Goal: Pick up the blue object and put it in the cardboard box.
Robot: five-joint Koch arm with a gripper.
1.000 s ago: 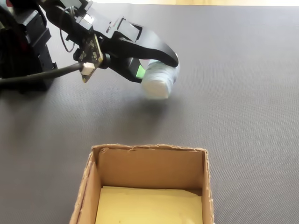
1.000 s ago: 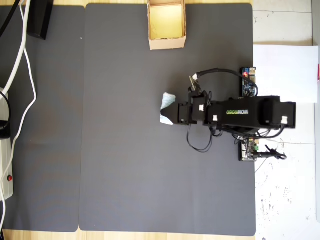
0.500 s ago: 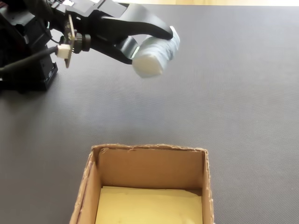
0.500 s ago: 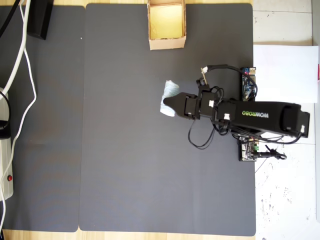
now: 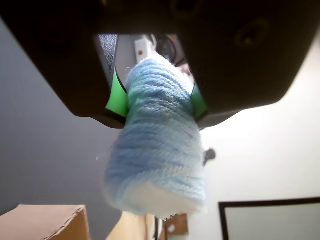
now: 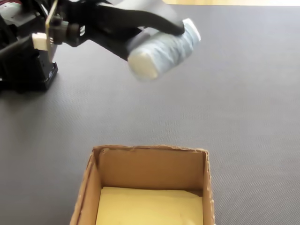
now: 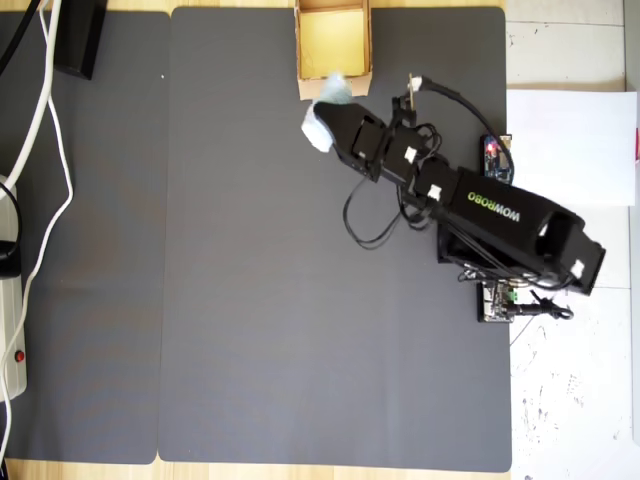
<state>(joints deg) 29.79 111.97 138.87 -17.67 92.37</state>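
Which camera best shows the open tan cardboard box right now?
The overhead view: the tan cardboard box shows almost whole, one corner under the roll. The fixed view crops its near end; the wrist view catches a corner.

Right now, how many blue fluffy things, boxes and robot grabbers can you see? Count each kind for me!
Blue fluffy rolls: 1, the blue object, held up in the air.
Cardboard boxes: 1, the cardboard box, with a yellowish inside.
Robot grabbers: 1, the gripper, squeezing the roll between green pads.
Total: 3
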